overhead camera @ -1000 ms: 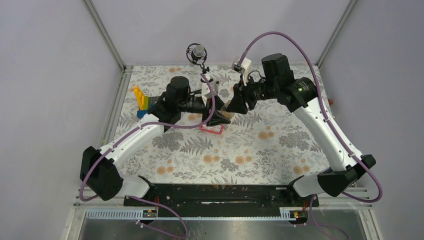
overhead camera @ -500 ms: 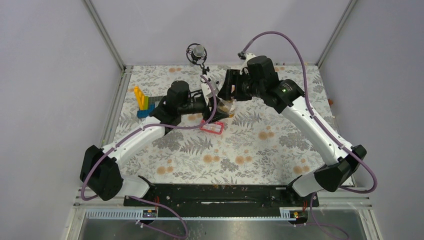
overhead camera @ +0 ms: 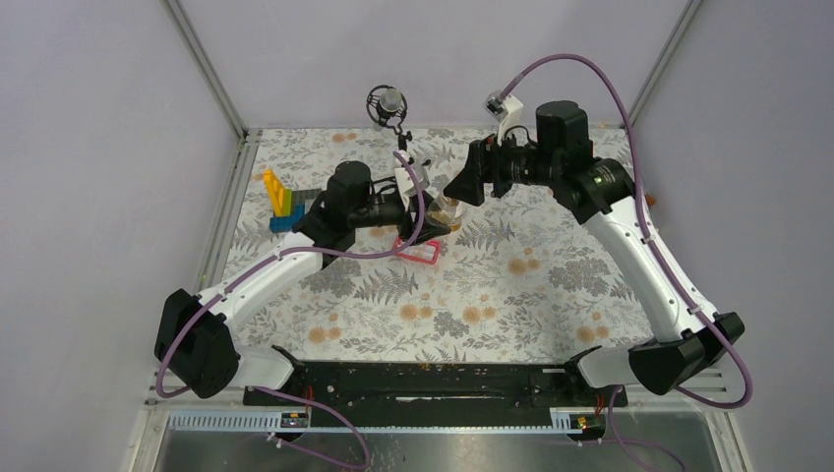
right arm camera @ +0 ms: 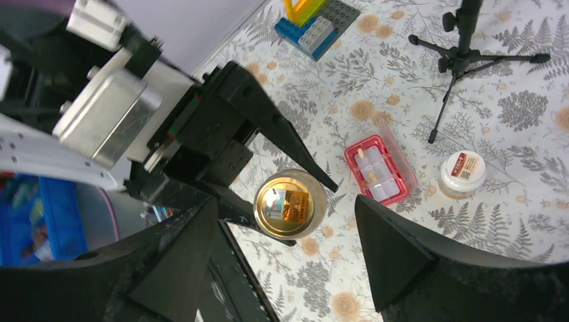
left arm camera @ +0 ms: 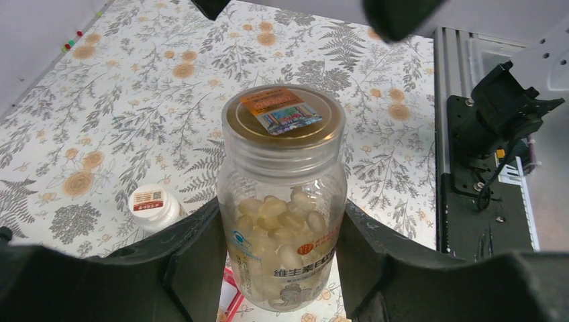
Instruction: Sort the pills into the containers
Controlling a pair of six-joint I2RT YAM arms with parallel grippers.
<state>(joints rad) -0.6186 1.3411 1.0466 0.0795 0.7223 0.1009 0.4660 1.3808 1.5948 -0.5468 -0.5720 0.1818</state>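
Observation:
My left gripper (left arm camera: 280, 204) is shut on the clear yellowish bottle (left arm camera: 282, 221), which is full of pale capsules and has a gold top. It holds the bottle upright above the cloth, as the top view (overhead camera: 445, 209) also shows. My right gripper (right arm camera: 287, 200) is open, above the gold top (right arm camera: 290, 203) and apart from it. The pink compartment box (right arm camera: 376, 171) lies open on the cloth with a few tiny yellowish pills (right arm camera: 371, 176) in it. The white-capped bottle (right arm camera: 463, 173) stands beside it and also shows in the left wrist view (left arm camera: 156, 206).
A blue, yellow and grey brick block (overhead camera: 285, 205) stands at the left of the cloth. A small black microphone stand (overhead camera: 388, 103) is at the back middle. The pink box (overhead camera: 418, 251) lies just in front of the left gripper (overhead camera: 433, 224).
My right gripper has pulled up and back from the bottle top, and its wrist has turned. My left gripper still holds the bottle in nearly the same place.

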